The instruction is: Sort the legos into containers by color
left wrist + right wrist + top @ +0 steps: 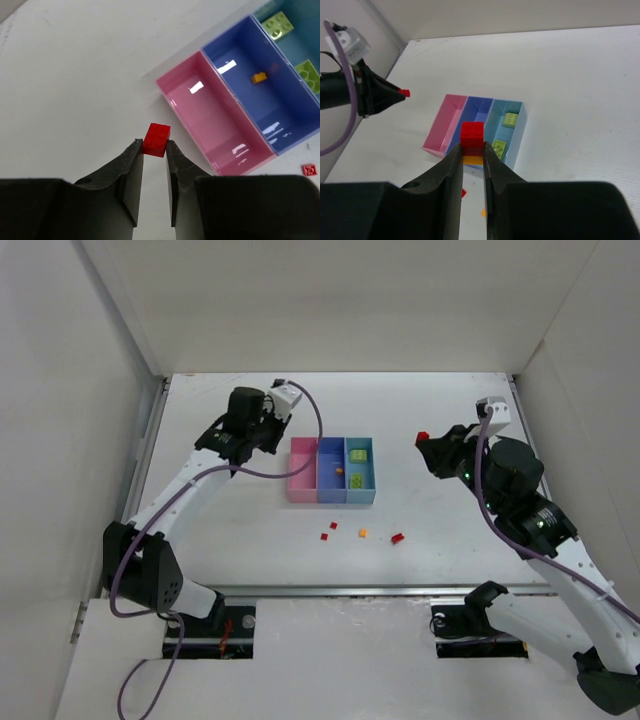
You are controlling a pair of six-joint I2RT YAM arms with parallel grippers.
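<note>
We see a white desk (460, 540) between white walls (350, 300). The left end effector (154, 147) pinches a red lego (157, 137) left of the containers (328, 485). The right end effector (472, 152) pinches a red-orange stack (472, 135) to their right. Loose legos (397, 538) lie nearer.

Three bins (303, 480) and two grippers (154, 146) (472, 151) are shown. Five red bricks (156, 139), three orange bricks (362, 533) and two green bricks (359, 454) are counted, ten in all; three are gripped.

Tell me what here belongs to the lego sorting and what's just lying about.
Job: small red plastic brick in left gripper; second red brick in right gripper; joined pink, blue, light-blue plastic bins; loose bricks.
Bystanders: purple cable; metal rail.
</note>
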